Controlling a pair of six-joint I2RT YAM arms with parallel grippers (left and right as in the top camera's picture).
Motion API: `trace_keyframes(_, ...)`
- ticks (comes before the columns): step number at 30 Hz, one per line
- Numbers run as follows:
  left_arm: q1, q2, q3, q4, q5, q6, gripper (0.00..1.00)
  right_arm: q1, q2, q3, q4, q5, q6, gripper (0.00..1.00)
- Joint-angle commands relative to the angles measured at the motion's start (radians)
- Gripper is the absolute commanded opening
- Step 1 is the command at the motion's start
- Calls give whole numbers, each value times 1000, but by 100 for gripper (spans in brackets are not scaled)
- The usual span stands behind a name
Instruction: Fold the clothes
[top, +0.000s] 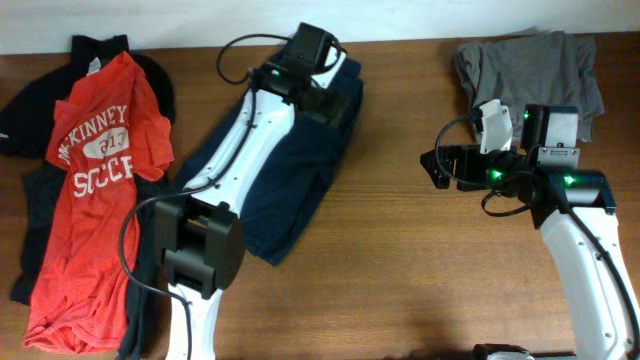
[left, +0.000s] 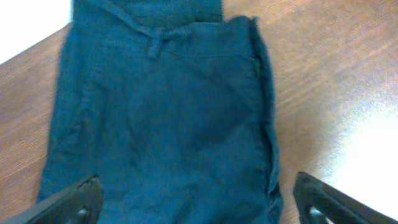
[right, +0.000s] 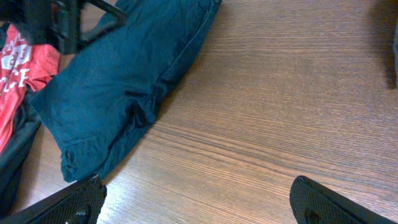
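The dark navy shorts (top: 300, 175) lie folded lengthwise on the table's middle; they also show in the left wrist view (left: 168, 124) and the right wrist view (right: 118, 81). My left gripper (top: 335, 100) is open and empty well above their far, waistband end (left: 199, 202). My right gripper (top: 432, 168) is open and empty over bare wood to the right of the shorts (right: 199, 202). A red T-shirt with white lettering (top: 95, 190) lies at the left on black pieces (top: 30, 110).
A plain grey garment (top: 525, 70) lies crumpled at the back right, behind my right arm. Bare wooden table (top: 420, 270) stretches between the shorts and the right arm. The table's back edge runs along the top.
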Motion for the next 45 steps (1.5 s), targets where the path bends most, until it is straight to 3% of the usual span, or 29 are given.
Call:
trace_keyframes(1, 95, -44, 72, -82, 29, -55, 99, -6, 3, 19, 2, 19, -6, 99)
trace_keyframes(5, 232, -28, 72, -245, 44, -135, 99, -6, 3, 19, -1, 26, -6, 99)
trace_keyframes(10, 343, 8, 72, -351, 58, -140, 99, -6, 4, 19, -1, 27, -6, 99)
trace_keyframes(12, 378, 25, 72, -344, 60, -132, 99, -6, 5, 19, -1, 46, -6, 99)
trace_keyframes(18, 396, 116, 72, -253, 167, 86, 98, -6, 40, 19, -1, 49, -6, 99)
trace_keyframes(24, 392, 212, 72, -145, 171, 103, 92, -6, 94, 18, -19, 49, -6, 99)
trace_keyframes(31, 360, 291, 72, -65, 174, 108, 63, -6, 116, 18, -19, 48, -6, 99)
trace_keyframes(33, 351, 299, 72, -64, 174, 108, 44, -6, 116, 18, -19, 48, -6, 99)
trace_keyframes(35, 335, 298, 75, -65, 167, 108, 17, -6, 116, 18, -19, 49, -7, 99)
trace_keyframes(37, 330, 291, 92, -73, 149, 81, 2, -6, 116, 18, -18, 49, -6, 99)
trace_keyframes(39, 327, 269, 170, -154, 137, 4, 1, -6, 116, 18, -7, 48, -6, 99)
trace_keyframes(45, 271, 191, 467, -451, 141, -12, 1, -6, 116, 18, 67, 40, 10, 99)
